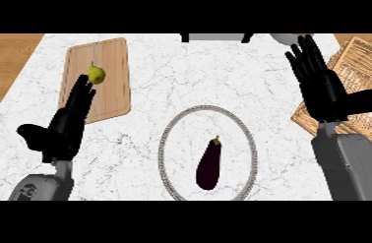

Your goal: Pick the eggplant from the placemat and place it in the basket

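Head view, eggplant point(209, 164) on placemat point(181, 138), pear point(96, 74) on cutting board point(110, 92), basket point(357, 65) right, left hand point(64, 129), right hand point(325, 92), fingers point(309, 55) straight, apart

Eggplant point(209, 166): dark purple, long, lying flat, green stem toward 12 o'clock, within the placemat's rim.
Placemat point(207, 107): round, pale, grey beaded rim, at 6 o'clock of the view.
Basket point(359, 55): tan, woven, at 2 o'clock, partly hidden.
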